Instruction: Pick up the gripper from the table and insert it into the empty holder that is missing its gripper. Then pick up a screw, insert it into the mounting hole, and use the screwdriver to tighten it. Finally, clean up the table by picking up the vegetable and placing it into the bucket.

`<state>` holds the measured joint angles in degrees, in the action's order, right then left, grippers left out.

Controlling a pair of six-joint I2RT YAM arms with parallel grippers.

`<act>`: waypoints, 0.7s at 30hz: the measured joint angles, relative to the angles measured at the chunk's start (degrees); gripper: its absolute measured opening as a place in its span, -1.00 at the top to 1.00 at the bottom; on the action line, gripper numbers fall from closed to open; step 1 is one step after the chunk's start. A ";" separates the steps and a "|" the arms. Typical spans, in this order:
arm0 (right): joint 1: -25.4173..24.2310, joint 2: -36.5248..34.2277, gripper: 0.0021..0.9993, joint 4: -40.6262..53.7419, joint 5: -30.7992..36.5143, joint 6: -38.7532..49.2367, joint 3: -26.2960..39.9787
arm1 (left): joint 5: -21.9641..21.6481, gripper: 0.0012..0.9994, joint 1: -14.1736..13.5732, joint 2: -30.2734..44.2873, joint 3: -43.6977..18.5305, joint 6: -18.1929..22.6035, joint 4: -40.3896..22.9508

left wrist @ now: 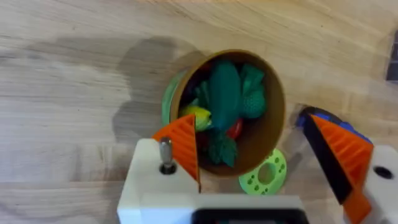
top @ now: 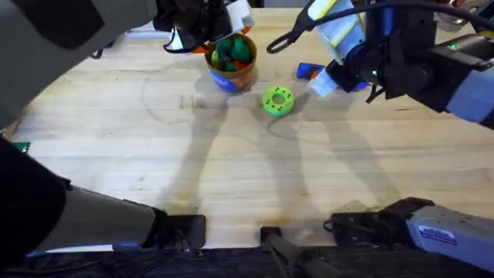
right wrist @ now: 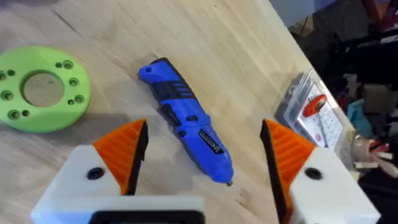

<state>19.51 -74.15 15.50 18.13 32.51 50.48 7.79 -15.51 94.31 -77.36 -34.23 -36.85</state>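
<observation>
The vegetable (left wrist: 224, 93) lies in the bucket (left wrist: 277, 124), beneath the open, empty left gripper (left wrist: 267, 158). Beside the bucket, the open right gripper (right wrist: 205, 158) straddles the screwdriver (right wrist: 186, 121): rigid, smooth, probably slippery; grip mid-barrel.

The pale wooden table (top: 231, 177) is looked down on from high above the arm bases, facing forward. The left wrist view is aimed pretty much straight down, close over the round orange-brown bucket (left wrist: 270, 127). The right wrist view is held low and close over the blue pen-shaped screwdriver (right wrist: 186, 121). The lime-green round disc with holes (top: 278, 101) is caught in all three views.
</observation>
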 joint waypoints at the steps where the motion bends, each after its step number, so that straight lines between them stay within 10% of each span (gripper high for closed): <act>1: 0.00 0.06 -0.99 0.20 0.00 -0.84 0.00 | -0.02 -0.98 0.00 -0.12 0.00 0.26 -0.24; 21: 0.00 19.25 -0.99 33.84 -0.04 -19.37 10.67 | -1.64 -0.98 0.00 -28.49 -3.69 31.02 -31.65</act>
